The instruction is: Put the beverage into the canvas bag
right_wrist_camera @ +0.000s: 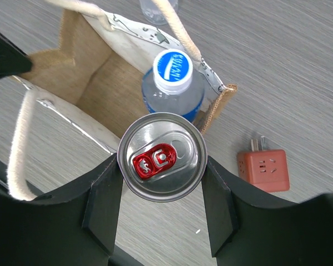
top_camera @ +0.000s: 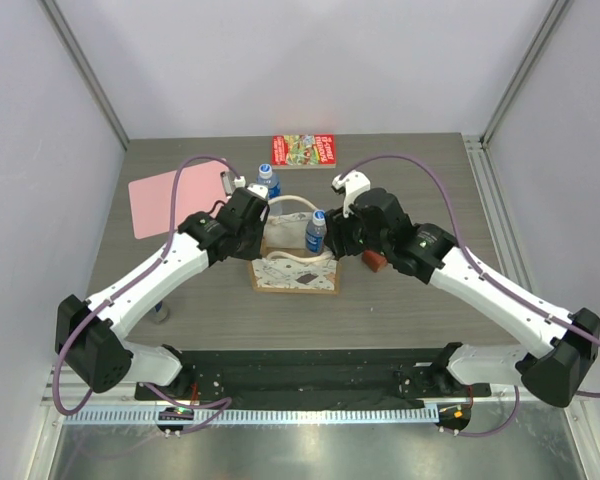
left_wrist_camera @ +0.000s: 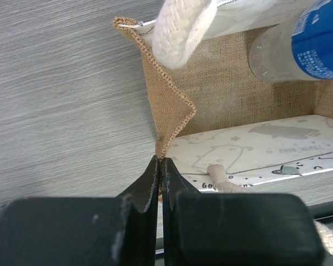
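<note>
Grey table (right_wrist_camera: 277, 66): right fingers (right_wrist_camera: 105, 205) hold can (right_wrist_camera: 162, 156) seemingly over canvas bag (right_wrist_camera: 94, 88).

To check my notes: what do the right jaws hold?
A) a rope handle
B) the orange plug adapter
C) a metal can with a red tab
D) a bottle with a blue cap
C: the right wrist view shows the can clamped between the right jaws, red tab up.
</note>
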`<state>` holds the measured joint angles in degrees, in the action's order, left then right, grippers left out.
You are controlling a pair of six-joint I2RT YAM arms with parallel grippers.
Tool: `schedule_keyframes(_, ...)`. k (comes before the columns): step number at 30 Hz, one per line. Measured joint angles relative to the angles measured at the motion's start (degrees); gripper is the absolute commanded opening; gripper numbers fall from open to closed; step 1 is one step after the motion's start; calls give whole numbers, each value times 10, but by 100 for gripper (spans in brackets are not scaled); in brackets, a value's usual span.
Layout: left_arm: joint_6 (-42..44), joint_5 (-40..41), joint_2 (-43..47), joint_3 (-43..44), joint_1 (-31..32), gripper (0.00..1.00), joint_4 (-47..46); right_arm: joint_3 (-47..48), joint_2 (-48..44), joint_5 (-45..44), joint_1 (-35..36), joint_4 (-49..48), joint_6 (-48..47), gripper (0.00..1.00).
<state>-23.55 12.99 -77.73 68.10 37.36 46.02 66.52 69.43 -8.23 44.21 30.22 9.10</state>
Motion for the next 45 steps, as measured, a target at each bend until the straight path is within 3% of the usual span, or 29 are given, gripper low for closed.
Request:
schedule_keyframes(5, 0, 0, 0, 0, 0, 0, 0, 0, 18, -16, 11, 5, -2, 3)
schedule_keyframes(13, 0, 0, 0, 0, 0, 0, 0, 0, 57, -41, 38, -2, -2, 14)
schedule_keyframes(18, 0, 0, 0, 0, 0, 0, 0, 0, 76, -64, 54, -7, -1, 32)
schedule_keyframes(23, 0, 0, 0, 0, 0, 0, 0, -9, 79, -81, 61, -17, 3, 44)
schedule_keyframes(45, 0, -1, 0, 0, 0, 3, -1, -33, 79, -95, 61, -47, 31, 65)
